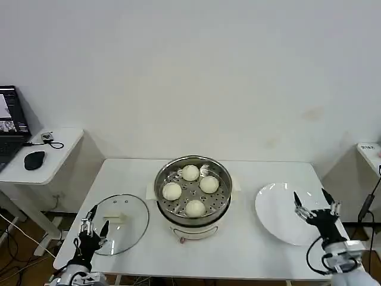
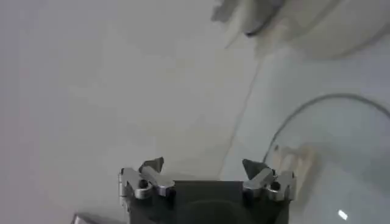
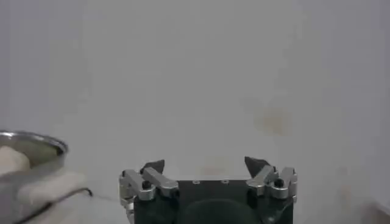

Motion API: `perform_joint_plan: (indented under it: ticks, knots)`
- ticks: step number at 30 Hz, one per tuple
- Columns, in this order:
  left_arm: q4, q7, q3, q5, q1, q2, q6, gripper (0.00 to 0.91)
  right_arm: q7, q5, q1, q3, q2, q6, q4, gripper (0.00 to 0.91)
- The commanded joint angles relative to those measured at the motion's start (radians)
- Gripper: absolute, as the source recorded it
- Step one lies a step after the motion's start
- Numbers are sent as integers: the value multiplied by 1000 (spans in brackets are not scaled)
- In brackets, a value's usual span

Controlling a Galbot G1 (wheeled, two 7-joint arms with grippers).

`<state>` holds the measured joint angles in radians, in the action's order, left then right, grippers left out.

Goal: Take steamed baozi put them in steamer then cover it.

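A lab or office room — bare white wall [image 1: 196,71], laptop [image 1: 11,128] and mouse [image 1: 34,159] on a side desk [image 1: 62,149].

We see a white table [image 1: 250,256] low in the frame, bearing the steamer [image 1: 193,196] at centre, a glass lid [image 1: 122,222] lower left, and a white plate [image 1: 284,214] at right.

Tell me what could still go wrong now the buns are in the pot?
The glass lid lies flat on the table, so the open left gripper beside it might slip off its small handle. All four baozi sit in the uncovered steamer; a crooked lid could catch the rim. The right gripper hovers open over the plate.
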<state>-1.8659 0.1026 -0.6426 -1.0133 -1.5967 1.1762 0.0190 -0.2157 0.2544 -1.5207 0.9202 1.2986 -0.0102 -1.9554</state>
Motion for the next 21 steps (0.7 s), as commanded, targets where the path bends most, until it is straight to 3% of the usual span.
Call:
perform_joint_plan:
  ticks: [1,21]
  knots:
    - [91,14,25,-183,34,-7,18,907,-4,6,-105,92,47,-18,-38,907]
    - [260,-4,92,-208,212,-14,12,907,-7,-16,-144,96,66,-40,-42,907]
